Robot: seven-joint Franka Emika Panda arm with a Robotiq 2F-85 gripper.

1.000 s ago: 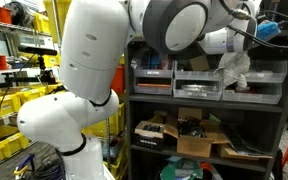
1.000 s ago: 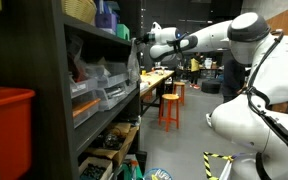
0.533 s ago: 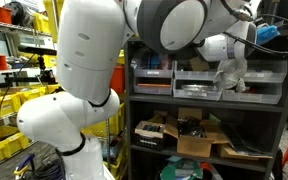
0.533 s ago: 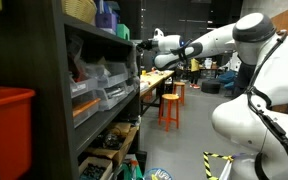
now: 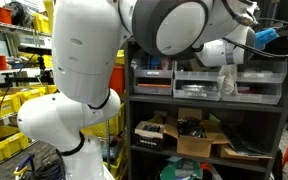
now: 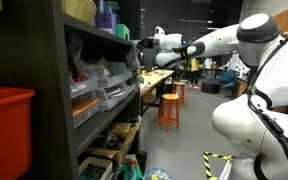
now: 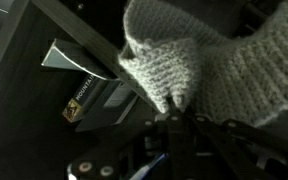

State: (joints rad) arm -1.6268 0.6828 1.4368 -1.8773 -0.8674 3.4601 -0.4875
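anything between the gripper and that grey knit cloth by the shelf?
Nothing visible. In the wrist view the gripper is shut on the knit cloth itself, with the fabric pinched at the fingertips. The cloth hangs in front of the shelf unit.

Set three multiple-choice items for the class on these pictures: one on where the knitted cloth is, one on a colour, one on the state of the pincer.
1. Where is the knitted cloth?
A. On the floor
B. Hanging from the pincer in front of the shelf unit
C. Folded on a table

2. What colour is the stool?
A. Orange
B. Blue
C. Green

3. How does the pincer stand?
A. Wide open and empty
B. Open around a bottle
C. Shut on the knitted cloth

Answers:
1 B, since an exterior view shows it dangling before the shelf's drawers.
2 A, since its seat and legs show orange.
3 C, since the wrist view shows the fingers pinched together on the knit.
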